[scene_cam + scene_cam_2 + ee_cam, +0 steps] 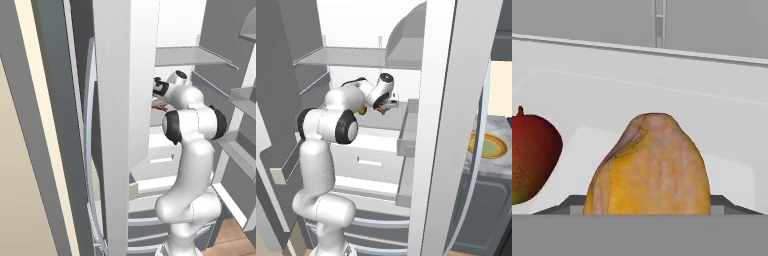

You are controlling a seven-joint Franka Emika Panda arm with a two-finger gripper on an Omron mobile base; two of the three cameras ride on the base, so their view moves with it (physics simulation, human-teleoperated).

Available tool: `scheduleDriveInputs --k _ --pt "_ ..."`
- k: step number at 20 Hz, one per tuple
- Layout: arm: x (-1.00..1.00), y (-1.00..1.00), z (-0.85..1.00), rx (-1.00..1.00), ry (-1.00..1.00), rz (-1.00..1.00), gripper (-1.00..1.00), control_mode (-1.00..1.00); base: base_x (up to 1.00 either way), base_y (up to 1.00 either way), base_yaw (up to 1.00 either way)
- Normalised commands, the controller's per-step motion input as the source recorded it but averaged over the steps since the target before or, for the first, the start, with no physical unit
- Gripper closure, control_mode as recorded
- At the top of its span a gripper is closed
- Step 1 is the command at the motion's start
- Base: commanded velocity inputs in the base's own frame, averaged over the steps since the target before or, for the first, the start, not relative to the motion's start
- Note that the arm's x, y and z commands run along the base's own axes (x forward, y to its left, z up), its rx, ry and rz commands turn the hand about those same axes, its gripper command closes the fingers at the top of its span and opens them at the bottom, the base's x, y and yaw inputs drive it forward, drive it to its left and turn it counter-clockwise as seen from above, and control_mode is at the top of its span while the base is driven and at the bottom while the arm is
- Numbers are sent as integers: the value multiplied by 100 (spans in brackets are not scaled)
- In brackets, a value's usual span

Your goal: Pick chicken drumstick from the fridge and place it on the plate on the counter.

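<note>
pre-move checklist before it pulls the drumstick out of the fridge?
1. Chicken drumstick centred ahead of the end effector: ok.
2. Grasp closed on it: cannot tell, fingertips are not visible.
3. Red apple apart from the drumstick: ok, a gap shows between them.
4. Fridge door open for withdrawal: ok.
5. Plate on the counter bare: ok as far as seen, the door edge hides part of it.

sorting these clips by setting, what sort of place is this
A simulated kitchen, seen from in front of an open fridge with grey shelves and white drawers. A chicken drumstick and a red fruit sit inside, and a plate rests on the marble counter beside it.
</note>
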Motion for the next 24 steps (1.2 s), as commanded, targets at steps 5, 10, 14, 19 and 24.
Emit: scheduleDriveInputs --k 5,10,14,19,24 --pt "-100 4 34 -4 0 -17 100 -100 0 0 0" --pt "-100 8 58 -8 0 -25 100 -100 0 0 0" --pt "-100 1 52 -4 4 -23 100 -100 0 0 0" --pt "-100 0 52 0 13 -14 100 -100 0 0 0" --pt "-100 0 46 0 16 -11 100 -100 0 0 0"
